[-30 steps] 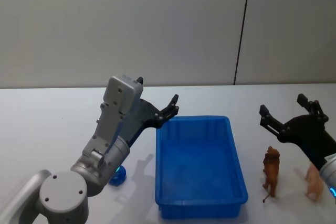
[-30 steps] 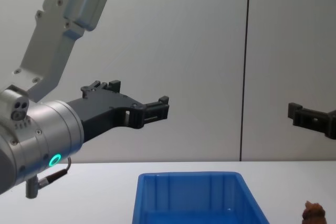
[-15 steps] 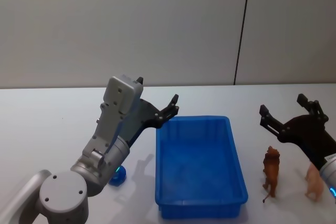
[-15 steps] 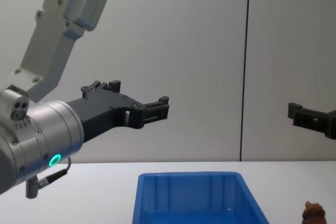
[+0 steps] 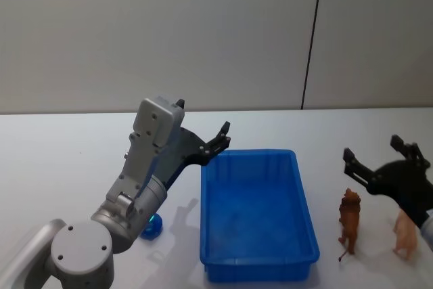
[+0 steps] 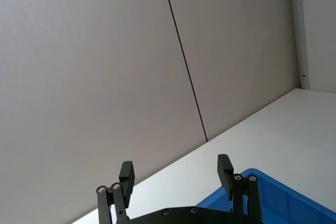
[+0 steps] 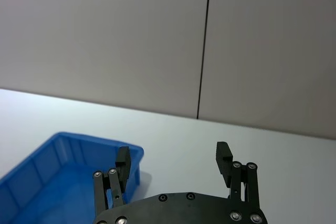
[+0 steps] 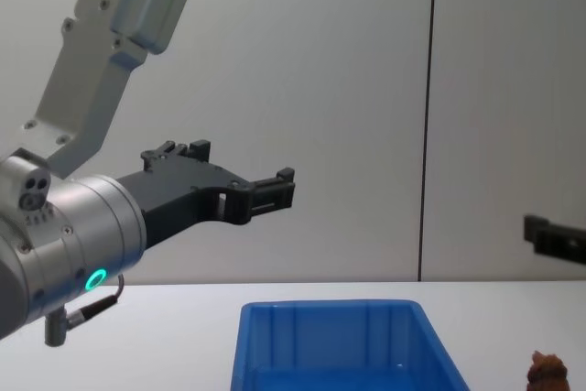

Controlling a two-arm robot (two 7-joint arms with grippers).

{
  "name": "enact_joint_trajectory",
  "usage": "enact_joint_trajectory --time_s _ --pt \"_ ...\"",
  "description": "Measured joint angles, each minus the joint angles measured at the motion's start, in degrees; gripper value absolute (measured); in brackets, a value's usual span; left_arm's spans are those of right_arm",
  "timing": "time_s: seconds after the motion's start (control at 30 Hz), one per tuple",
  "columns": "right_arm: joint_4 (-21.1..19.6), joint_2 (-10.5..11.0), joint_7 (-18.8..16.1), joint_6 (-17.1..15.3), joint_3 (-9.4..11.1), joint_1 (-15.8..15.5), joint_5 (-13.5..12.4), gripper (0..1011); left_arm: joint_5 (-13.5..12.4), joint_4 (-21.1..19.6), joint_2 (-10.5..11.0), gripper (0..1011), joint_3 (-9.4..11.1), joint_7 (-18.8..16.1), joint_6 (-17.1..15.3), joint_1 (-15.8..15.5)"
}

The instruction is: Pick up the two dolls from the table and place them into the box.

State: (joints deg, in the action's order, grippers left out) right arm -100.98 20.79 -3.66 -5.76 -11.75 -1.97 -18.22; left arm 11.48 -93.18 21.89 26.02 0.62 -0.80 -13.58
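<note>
Dolls both yet to be boxed: brown doll (image 5: 349,220) on the tabletop (image 5: 54,160) just below the right tool (image 5: 372,150), tan doll (image 5: 151,226) farther right, both tools spread apart and empty, box (image 5: 260,268) bare between them.

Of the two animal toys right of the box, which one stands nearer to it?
The darker brown one, standing just off the right wall of the box. The paler tan one stands farther right.
</note>
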Motion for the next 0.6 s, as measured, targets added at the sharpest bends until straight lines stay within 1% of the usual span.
enact_joint_trajectory --time_s 0.07,0.3,0.33,0.6 --pt "0.0 0.1 0.1 -0.3 0.1 -0.2 -0.1 1001 0.0 0.0 0.0 1001 0.0 0.0 0.0 0.0" --pt "-1.0 1.8 2.2 -3.8 1.1 -2.5 -0.9 1001 0.0 0.0 0.0 1001 0.0 0.0 0.0 0.0" --pt "-1.0 1.8 2.2 -3.8 1.1 -2.5 -0.9 1001 0.0 0.0 0.0 1001 0.0 0.0 0.0 0.0" --pt "-2.1 3.1 4.5 -7.5 2.0 -4.7 -1.3 1001 0.0 0.0 0.0 1001 0.0 0.0 0.0 0.0"
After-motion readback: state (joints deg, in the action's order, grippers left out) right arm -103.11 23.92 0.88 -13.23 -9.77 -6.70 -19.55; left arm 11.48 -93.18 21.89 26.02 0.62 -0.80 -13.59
